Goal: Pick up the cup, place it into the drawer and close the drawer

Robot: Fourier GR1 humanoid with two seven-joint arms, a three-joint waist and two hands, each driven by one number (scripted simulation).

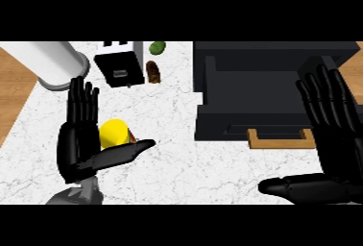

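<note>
– Left hand (78, 144) sits at the lower left, fingers straight up and thumb stuck out, gripping nothing. The yellow cup (113, 132) stands on the bench (184, 168), in the gap between them.
– So how do I take it?
– I'd curl fingers and thumb round its middle, then lift it upright. I can't tell whether the palm touches it.
– And the path?
– Bare bench lies between the cup and the open drawer (209, 81) at the upper right. I'd clear its left wall and the wooden handle (280, 140). The toaster (119, 67) stands well above, out of the way. My right hand (333, 129) rests open over the drawer's right side; I'd mind it.
</note>
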